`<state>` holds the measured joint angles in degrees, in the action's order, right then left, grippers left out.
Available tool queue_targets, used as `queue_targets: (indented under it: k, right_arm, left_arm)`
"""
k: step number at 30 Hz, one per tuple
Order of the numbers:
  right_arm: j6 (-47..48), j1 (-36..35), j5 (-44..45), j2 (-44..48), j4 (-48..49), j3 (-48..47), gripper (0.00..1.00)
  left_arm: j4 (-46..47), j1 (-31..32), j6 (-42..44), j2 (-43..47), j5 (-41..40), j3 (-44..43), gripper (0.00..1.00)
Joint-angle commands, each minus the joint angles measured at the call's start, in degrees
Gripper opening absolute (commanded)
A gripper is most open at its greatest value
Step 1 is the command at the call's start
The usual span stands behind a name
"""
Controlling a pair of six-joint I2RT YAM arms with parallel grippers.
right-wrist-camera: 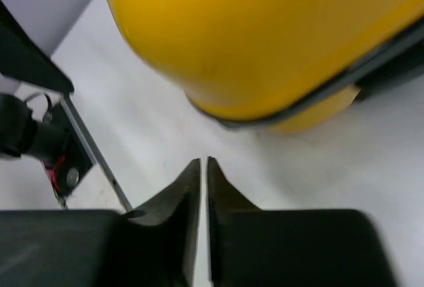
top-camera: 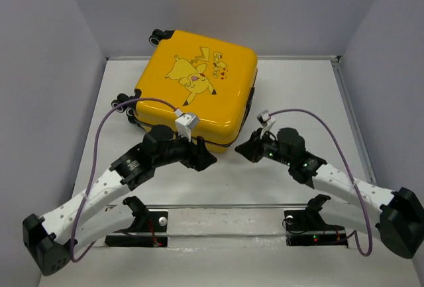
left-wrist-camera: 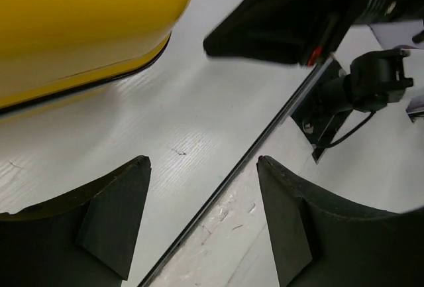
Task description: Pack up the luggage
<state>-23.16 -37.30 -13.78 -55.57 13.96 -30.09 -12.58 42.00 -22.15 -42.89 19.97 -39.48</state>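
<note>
We see the left gripper [left-wrist-camera: 202, 162] released: its two fingers [left-wrist-camera: 109, 214] stand wide apart with only bare table [left-wrist-camera: 199, 114] between them. The luggage [top-camera: 197, 88], a yellow hard-shell suitcase with a Pikachu print, lies ahead of this gripper and to its left. Its rounded near corner is close to the left fingertip but apart from it. The black zipper trim [left-wrist-camera: 99, 83] runs along the shell's lower edge, just beyond that fingertip.

We see the right gripper [right-wrist-camera: 204, 161] clenched: its fingers are pressed together tip to tip and hold nothing. The suitcase's near corner sits directly ahead of these tips, close but with a strip of table between. To the right of this gripper the seam between the two shells looks wider and darker. The view is blurred there, so we cannot tell whether the case is fully shut.

In the top view both grippers point toward each other, below the suitcase's near edge. The case lies flat, print upward, with its caster wheels [top-camera: 159, 35] along its left side. A purple cable [top-camera: 99, 134] arcs over the left arm.
</note>
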Motion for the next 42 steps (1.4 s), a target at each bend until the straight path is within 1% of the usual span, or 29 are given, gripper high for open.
queue_targets:
  k: [1, 2, 4, 5, 8, 9, 10, 12, 14, 15, 16, 17, 18, 24, 26, 29, 30, 32, 33, 35, 39, 42]
  right_arm:
    - [-0.57, -6.11, 2.09, -2.96, 14.15, 8.54, 0.29]
    - [0.21, -6.12, 2.44, -4.62, 18.43, 9.60, 0.40]
    - [1.79, -6.73, 3.93, -6.56, 23.72, 11.70, 0.46]
    - [2.67, -6.73, 4.55, -7.52, 25.49, 12.06, 0.47]
    - [5.57, -6.73, 5.34, -12.79, 33.39, 13.56, 0.48]
    - [6.01, -6.73, 5.95, -14.29, 34.29, 13.30, 0.48]
    - [6.89, -6.73, 7.79, -17.00, 35.25, 12.95, 0.49]
    - [7.68, -6.73, 9.12, -19.39, 40.59, 13.03, 0.49]
    - [8.74, -6.73, 10.88, -22.29, 43.77, 12.86, 0.50]
    - [9.00, -6.73, 11.14, -23.43, 46.40, 12.34, 0.50]
    - [10.31, -6.73, 13.32, -27.18, 50.69, 11.29, 0.51]
    - [10.33, -6.73, 13.34, -28.09, 50.73, 11.28, 0.51]
    - [10.59, -6.73, 13.43, -28.80, 53.52, 11.19, 0.51]
    - [8.93, -6.73, 11.76, -33.63, 62.40, 10.75, 0.51]
    - [8.04, -6.73, 11.67, -34.77, 64.08, 10.31, 0.49]
    - [5.15, -6.73, 12.11, -36.10, 69.35, 11.18, 0.40]
    - [2.96, -6.73, 12.11, -36.19, 72.24, 11.36, 0.32]
    - [0.41, -7.26, 11.76, -36.63, 74.02, 11.54, 0.23]
    - [-0.13, -7.26, 11.67, -36.63, 74.72, 11.45, 0.15]
    - [-1.10, -7.87, 10.88, -35.93, 74.81, 11.54, 0.07]
    - [-1.71, -10.68, 11.05, -33.13, 73.07, 13.55, 0.07]
    - [-1.19, -12.88, 13.25, -30.40, 71.04, 15.84, 0.07]
  left_arm:
    - [7.74, 5.63, -4.21, -7.88, -13.37, -3.49, 0.77]
    - [8.70, 6.25, -4.65, -8.78, -13.46, -3.32, 0.77]
    - [11.77, 6.34, -6.49, -10.53, -15.03, -2.80, 0.77]
    - [12.22, 6.34, -6.85, -11.15, -15.39, -2.70, 0.77]
    - [15.30, 6.43, -8.52, -13.87, -18.64, -2.44, 0.77]
    - [15.56, 6.43, -8.70, -14.58, -19.17, -2.70, 0.77]
    - [15.91, 6.43, -9.39, -15.63, -21.79, -3.05, 0.78]
    - [15.92, 6.43, -9.66, -16.25, -24.61, -3.40, 0.78]
    - [15.92, 6.43, -10.36, -16.52, -28.48, -3.58, 0.78]
    - [16.01, 6.43, -10.63, -16.61, -29.54, -3.49, 0.78]
    - [16.88, 6.43, -11.24, -17.13, -31.20, -3.49, 0.78]
    - [16.89, 6.43, -11.25, -17.40, -31.22, -3.67, 0.78]
    - [17.06, 6.43, -11.25, -17.75, -31.39, -3.84, 0.78]
    - [17.06, 6.43, -11.33, -17.84, -32.09, -4.28, 0.78]
    - [17.41, 6.43, -11.42, -17.93, -32.36, -3.94, 0.78]
    - [18.03, 6.43, -11.60, -18.27, -32.53, -3.67, 0.78]
    - [18.29, 6.43, -11.60, -18.28, -32.53, -3.67, 0.78]
    - [19.08, 6.43, -11.69, -18.63, -32.53, -3.67, 0.78]
    - [19.17, 6.43, -11.69, -18.80, -32.45, -3.76, 0.78]
    - [19.52, 6.43, -11.69, -19.42, -31.48, -4.63, 0.77]
    - [20.40, 6.43, -11.42, -19.86, -31.83, -5.86, 0.77]
    - [20.75, 6.43, -11.07, -20.56, -32.53, -7.71, 0.78]
